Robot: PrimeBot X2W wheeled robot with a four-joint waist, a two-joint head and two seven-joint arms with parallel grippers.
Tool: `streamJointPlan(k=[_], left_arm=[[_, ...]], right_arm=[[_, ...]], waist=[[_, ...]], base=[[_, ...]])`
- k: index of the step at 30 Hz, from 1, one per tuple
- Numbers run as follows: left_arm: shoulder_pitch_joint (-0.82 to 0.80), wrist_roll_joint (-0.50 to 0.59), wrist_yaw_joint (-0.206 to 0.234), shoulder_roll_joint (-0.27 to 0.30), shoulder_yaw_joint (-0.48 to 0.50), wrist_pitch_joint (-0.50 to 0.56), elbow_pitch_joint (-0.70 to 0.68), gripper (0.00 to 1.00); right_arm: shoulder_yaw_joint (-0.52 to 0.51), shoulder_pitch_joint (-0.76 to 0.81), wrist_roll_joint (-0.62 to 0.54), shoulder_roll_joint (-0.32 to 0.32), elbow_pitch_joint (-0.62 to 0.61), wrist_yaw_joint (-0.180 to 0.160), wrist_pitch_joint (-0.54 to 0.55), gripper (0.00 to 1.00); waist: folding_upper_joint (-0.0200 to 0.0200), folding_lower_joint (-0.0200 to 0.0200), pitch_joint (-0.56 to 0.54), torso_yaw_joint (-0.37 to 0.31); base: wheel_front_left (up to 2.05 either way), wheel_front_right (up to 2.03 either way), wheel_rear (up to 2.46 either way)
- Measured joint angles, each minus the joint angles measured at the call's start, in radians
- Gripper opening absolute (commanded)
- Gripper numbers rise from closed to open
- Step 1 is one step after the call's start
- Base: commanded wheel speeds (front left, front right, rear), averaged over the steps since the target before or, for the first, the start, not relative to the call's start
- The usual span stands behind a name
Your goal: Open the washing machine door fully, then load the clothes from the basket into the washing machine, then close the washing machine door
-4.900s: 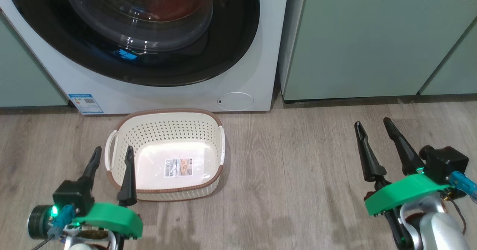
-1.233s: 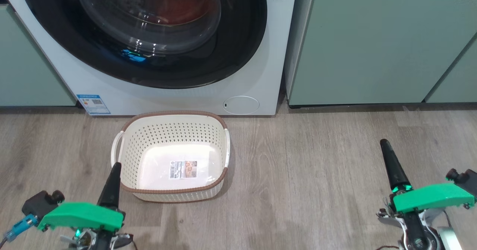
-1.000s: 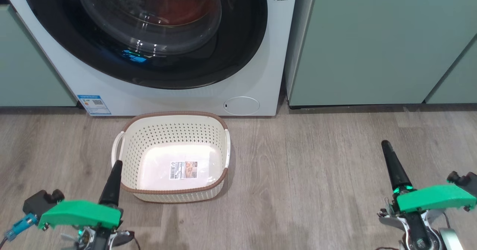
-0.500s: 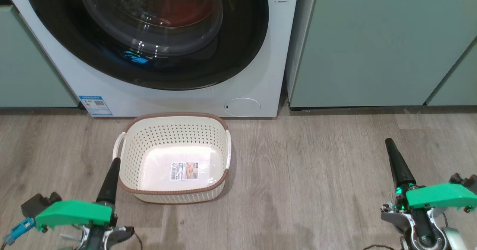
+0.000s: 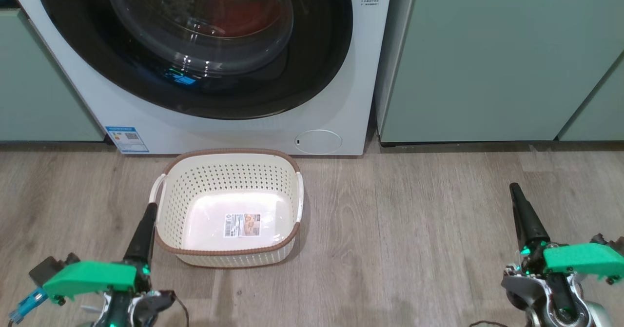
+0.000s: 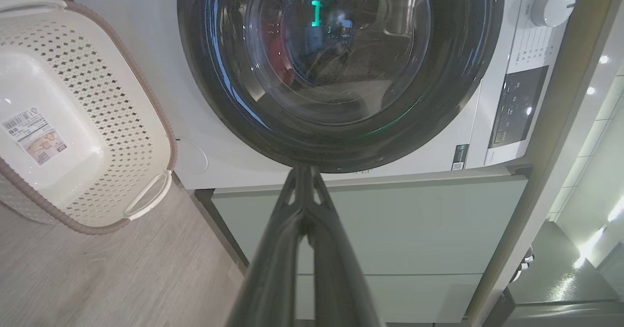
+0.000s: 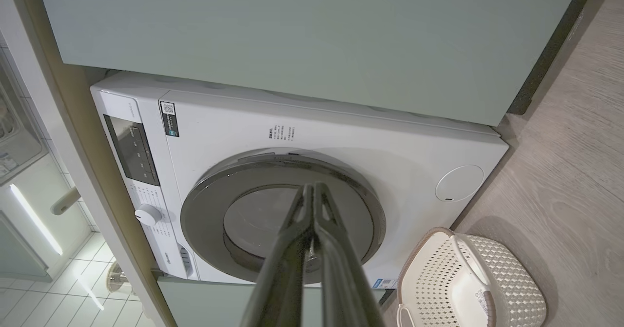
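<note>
Basket just right of closed left claw, right claw (also closed) well apart

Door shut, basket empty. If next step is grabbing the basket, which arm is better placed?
Left, likely. The left pincer, shut, has its tip right beside the basket's left rim; the right pincer, also shut, sits far off to the basket's right. The left must open first.

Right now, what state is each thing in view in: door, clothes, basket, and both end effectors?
washing machine door: shut.
clothes: inside the washing machine, red seen through the door.
basket: upright on the floor, empty but for a sticker.
left end effector: shut, holding nothing.
right end effector: shut, holding nothing.
</note>
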Motion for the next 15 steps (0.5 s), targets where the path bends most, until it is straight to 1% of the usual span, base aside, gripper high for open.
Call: streamJointPlan(k=[11, 15], left_arm=[[-0.015, -0.121, -0.017, -0.009, 0.021, 0.022, 0.022, 0.0], [-0.018, -0.128, -0.017, -0.01, 0.021, 0.024, 0.025, 0.0]], right_arm=[[-0.01, -0.017, 0.115, 0.0, 0.021, 0.0, 0.013, 0.0], [-0.013, -0.017, 0.126, 0.0, 0.024, 0.0, 0.014, 0.0]], waist=[[0.0, 0.0, -0.005, 0.003], [0.0, 0.0, -0.005, 0.003]], base=[[0.0, 0.0, 0.0], [0.0, 0.0, 0.0]])
